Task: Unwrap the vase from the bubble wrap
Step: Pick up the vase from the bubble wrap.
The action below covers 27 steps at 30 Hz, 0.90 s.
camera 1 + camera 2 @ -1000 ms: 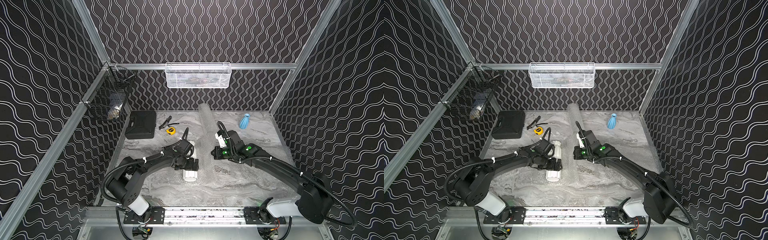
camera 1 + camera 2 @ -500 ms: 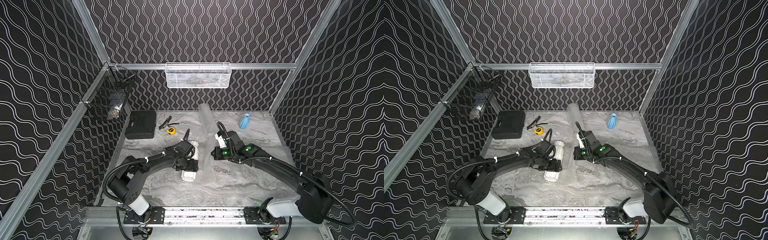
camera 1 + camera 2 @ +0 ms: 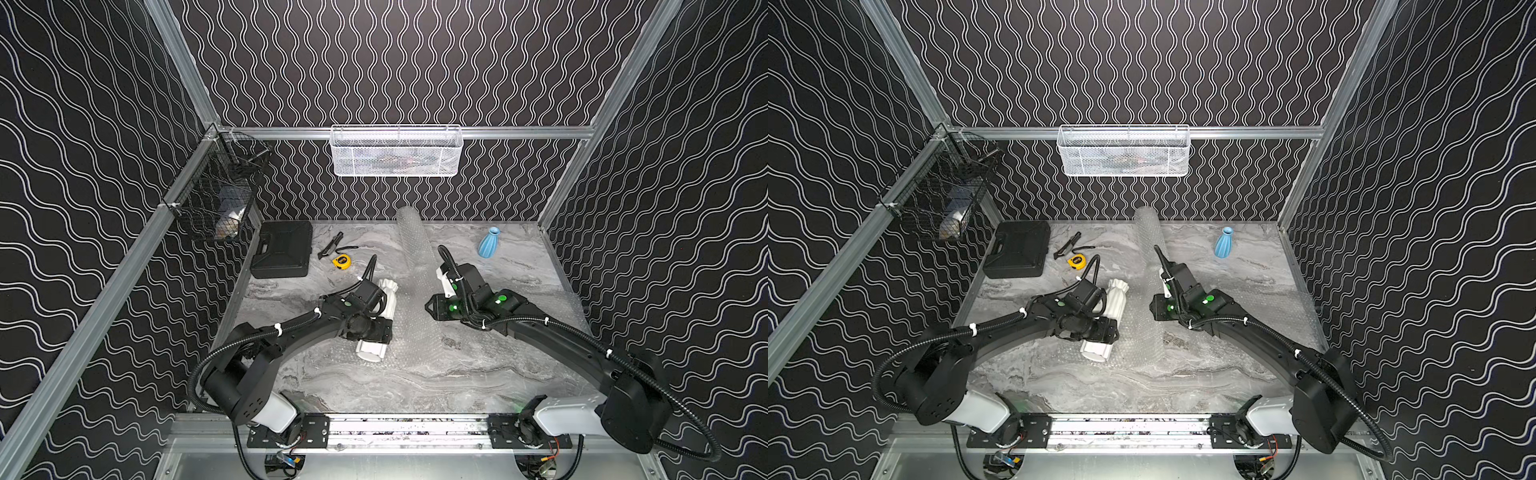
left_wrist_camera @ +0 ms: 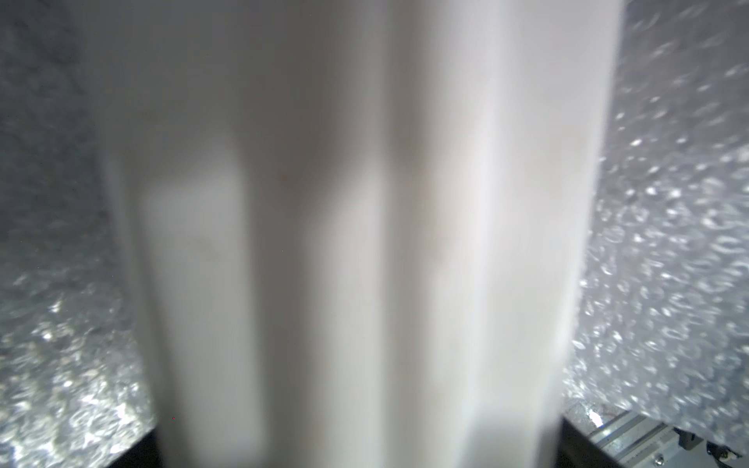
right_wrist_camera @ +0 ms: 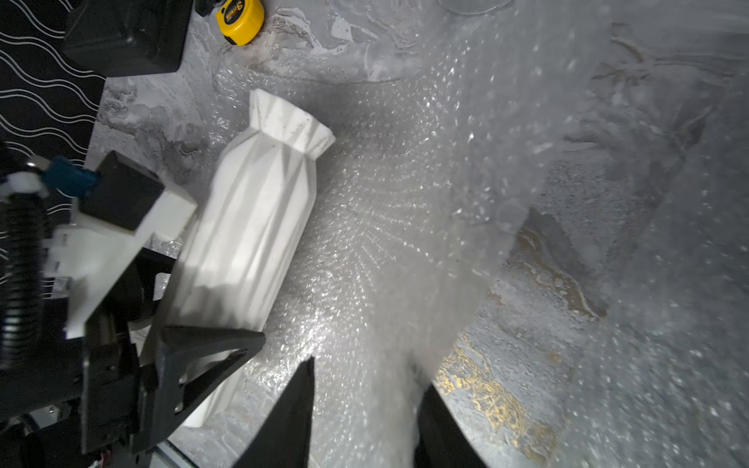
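Left claw point(image 3: 373, 333) around vase point(image 3: 387, 300); marble tabletop point(image 3: 415, 386), wavy walls point(image 3: 395, 62)

Counter point(image 3: 415, 386) is carrying two vases (white vase point(image 3: 370, 351), blue vase point(image 3: 489, 243)), one bubble wrap point(image 3: 417, 266), one tape measure point(image 3: 341, 261), one black case point(image 3: 282, 254). Two baskets are hanging: white basket point(image 3: 396, 151), black basket point(image 3: 216, 195).

Saw white vase point(image 3: 380, 318) lying on flat bubble wrap point(image 3: 419, 332), middle of table point(image 3: 415, 386), mouth toward back wall. My left gripper point(image 3: 374, 332) straddled white vase near base; couldn't tell if clamped. My right gripper point(image 3: 431, 307) hovered well up over bubble wrap, near white vase, tip pointing at it. Roll point(image 3: 411, 237) of same wrap ran back to wall. Blue vase point(image 3: 488, 243) upright, back right. Black case point(image 3: 282, 254) and tape measure point(image 3: 341, 261) back left. White basket point(image 3: 395, 151) on back rail, black basket point(image 3: 216, 195) on left rail.
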Each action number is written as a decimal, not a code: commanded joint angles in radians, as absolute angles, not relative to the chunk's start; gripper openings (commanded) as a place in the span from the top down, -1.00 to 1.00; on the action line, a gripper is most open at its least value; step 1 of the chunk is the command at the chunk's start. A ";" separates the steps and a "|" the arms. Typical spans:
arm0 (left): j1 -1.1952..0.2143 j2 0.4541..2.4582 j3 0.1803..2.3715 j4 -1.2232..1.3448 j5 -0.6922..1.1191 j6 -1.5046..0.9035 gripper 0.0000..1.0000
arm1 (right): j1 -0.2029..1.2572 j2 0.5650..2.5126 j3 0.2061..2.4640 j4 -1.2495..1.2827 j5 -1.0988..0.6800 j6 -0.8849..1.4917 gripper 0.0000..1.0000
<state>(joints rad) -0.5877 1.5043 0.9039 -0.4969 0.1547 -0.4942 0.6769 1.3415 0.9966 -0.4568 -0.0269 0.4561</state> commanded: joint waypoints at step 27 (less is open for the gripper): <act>-0.612 1.315 0.868 -0.269 0.191 -0.364 -0.46 | 0.546 1.298 0.901 -0.188 -0.378 0.570 -0.51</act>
